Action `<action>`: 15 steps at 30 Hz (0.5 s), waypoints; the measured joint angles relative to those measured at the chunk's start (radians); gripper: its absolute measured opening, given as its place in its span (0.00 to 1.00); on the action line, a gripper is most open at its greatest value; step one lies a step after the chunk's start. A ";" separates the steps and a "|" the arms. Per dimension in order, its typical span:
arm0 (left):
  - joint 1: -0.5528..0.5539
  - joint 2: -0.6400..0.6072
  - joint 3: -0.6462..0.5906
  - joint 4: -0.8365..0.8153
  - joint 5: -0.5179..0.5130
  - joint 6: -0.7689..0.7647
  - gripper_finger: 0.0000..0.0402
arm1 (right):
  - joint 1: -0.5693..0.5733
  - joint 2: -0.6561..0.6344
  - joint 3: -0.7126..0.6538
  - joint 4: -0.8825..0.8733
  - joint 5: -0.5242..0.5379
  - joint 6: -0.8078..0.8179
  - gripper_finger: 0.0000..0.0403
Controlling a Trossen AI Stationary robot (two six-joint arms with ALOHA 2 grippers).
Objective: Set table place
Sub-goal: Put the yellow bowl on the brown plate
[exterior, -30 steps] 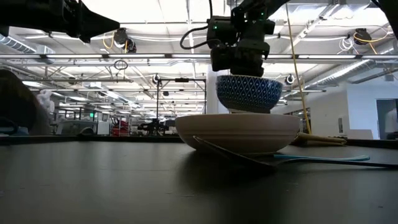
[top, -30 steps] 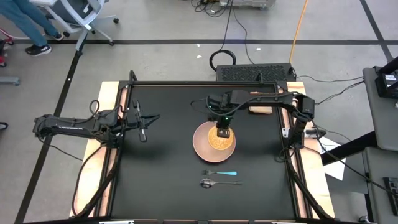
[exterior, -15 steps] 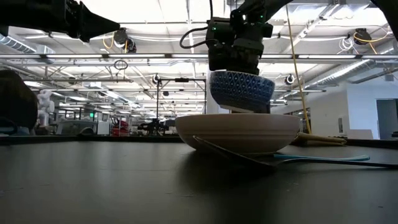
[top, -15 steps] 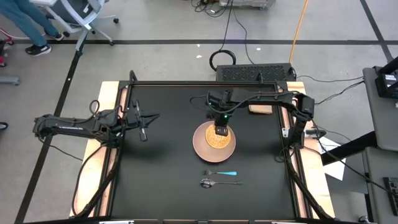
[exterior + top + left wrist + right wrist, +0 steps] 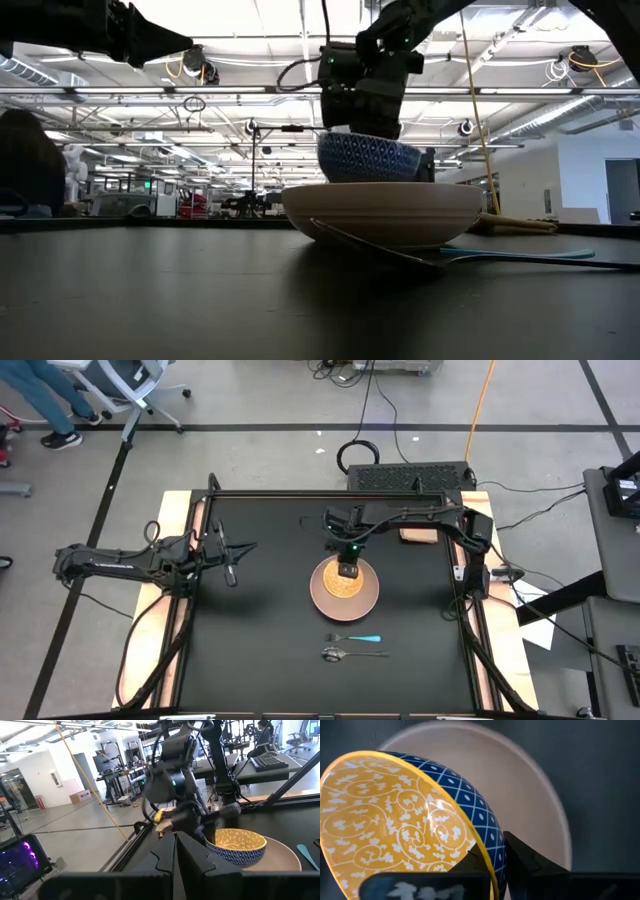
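Observation:
A bowl (image 5: 346, 585), blue with white lattice outside and yellow with white scrolls inside, sits low in a round beige plate (image 5: 322, 598) at the middle of the black table (image 5: 260, 640). My right gripper (image 5: 347, 568) is shut on the bowl's far rim, above the plate. In the low view the bowl (image 5: 368, 160) shows behind the plate's rim (image 5: 385, 212); I cannot tell whether its foot touches the plate. My left gripper (image 5: 231, 572) is shut and empty above the table's left part. The left wrist view shows the bowl (image 5: 237, 845) too. My right gripper holds the bowl's rim (image 5: 487, 855) at its far side, one finger inside the bowl and one finger (image 5: 522, 857) outside against the blue wall. The fingers come from above, pointing down. The bowl hangs nearly level, low over the plate's middle.
A fork with a teal handle (image 5: 358, 638) and a spoon (image 5: 345, 654) lie on the table just near of the plate. A small tan block (image 5: 418, 536) lies at the far right. Wooden boards (image 5: 165, 610) run along the table's left and right sides.
My right gripper has gone down and a little toward the table's left edge with the bowl. The bowl, first just above the plate's rim and then tipped, now sits lower, nearly level, inside the plate's rim.

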State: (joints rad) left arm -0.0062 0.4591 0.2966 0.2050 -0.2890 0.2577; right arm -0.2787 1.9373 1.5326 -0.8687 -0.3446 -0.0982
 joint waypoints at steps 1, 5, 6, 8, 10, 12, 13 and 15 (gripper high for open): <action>0.000 0.000 0.000 0.000 0.000 0.000 0.06 | 0.001 0.009 0.000 -0.008 0.001 0.000 0.04; 0.000 0.000 0.000 -0.001 0.000 0.000 0.06 | 0.001 0.025 -0.002 -0.011 0.002 0.004 0.04; 0.000 0.000 0.000 -0.001 0.000 0.000 0.06 | 0.001 0.025 -0.001 -0.016 0.002 0.006 0.04; 0.000 0.000 0.000 -0.002 -0.001 0.000 0.06 | 0.000 0.027 -0.002 -0.026 0.004 0.008 0.04; 0.000 0.000 0.000 -0.004 0.000 0.000 0.06 | 0.003 0.028 -0.002 -0.018 0.004 0.009 0.04; 0.000 0.000 0.000 -0.008 -0.001 0.000 0.06 | 0.004 0.027 -0.002 -0.010 0.002 0.018 0.04; 0.000 0.000 0.000 -0.009 -0.001 0.001 0.06 | 0.004 0.027 -0.002 -0.014 0.002 0.026 0.04; 0.000 0.000 0.000 -0.009 -0.001 0.003 0.06 | 0.005 0.027 -0.002 -0.025 0.002 0.034 0.04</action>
State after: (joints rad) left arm -0.0060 0.4591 0.2966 0.1963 -0.2897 0.2604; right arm -0.2734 1.9644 1.5307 -0.8937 -0.3424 -0.0643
